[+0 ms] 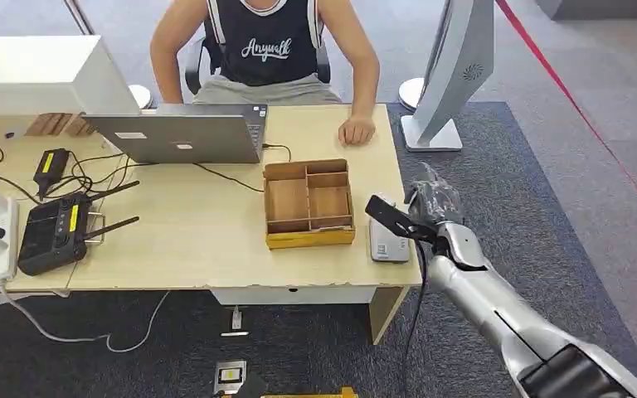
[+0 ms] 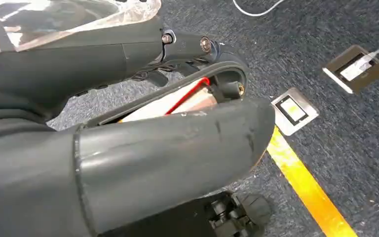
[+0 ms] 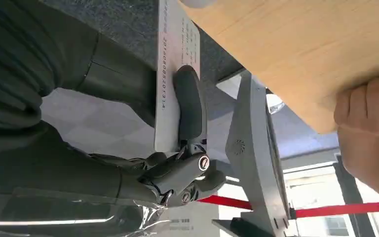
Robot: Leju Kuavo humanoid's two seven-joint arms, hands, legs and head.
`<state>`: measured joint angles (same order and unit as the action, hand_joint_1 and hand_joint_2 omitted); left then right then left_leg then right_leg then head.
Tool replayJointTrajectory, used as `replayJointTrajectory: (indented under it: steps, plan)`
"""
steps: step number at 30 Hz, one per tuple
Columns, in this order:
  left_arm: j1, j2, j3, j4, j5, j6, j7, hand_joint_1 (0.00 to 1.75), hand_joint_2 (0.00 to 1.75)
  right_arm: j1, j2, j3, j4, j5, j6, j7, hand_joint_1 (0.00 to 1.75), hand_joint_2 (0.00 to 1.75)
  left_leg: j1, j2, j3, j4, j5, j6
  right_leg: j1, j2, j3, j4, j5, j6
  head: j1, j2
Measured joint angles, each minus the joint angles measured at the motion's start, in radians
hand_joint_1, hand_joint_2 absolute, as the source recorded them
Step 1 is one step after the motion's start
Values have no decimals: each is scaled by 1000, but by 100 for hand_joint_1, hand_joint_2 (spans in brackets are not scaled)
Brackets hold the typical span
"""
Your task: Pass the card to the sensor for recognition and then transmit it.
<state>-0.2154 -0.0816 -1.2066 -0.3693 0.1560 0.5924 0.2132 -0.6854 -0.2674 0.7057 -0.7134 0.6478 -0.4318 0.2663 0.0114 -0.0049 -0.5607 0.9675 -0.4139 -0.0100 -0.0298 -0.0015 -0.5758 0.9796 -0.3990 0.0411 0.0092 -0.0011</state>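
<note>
The right hand (image 1: 433,203) hovers just past the right edge of the desk (image 1: 207,240), its fingers (image 3: 190,106) pinching the card (image 3: 170,74); the card sits above the grey sensor (image 1: 388,245) lying at that edge, right of the wooden box (image 1: 308,203); contact between them is hard to judge. The left hand (image 2: 168,123) is open, with a white, red-edged item showing between its fingers. A person's hand (image 1: 357,130) rests on the desk's far side.
</note>
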Motion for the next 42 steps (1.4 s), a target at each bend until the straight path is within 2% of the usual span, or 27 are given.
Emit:
replayJointTrajectory:
  steps: [10,42]
  plan:
    - [1,-7,11,1,-1,-6,-7,0,0,26,-2,11,-9,2,20,18,175,175,0,0,0,0,0,0,0,0,0,0,0,0,0,0]
    - [9,-6,33,0,-4,-6,-18,0,0,55,34,37,-24,8,78,11,175,175,0,0,0,0,0,0,0,0,0,0,0,0,0,0]
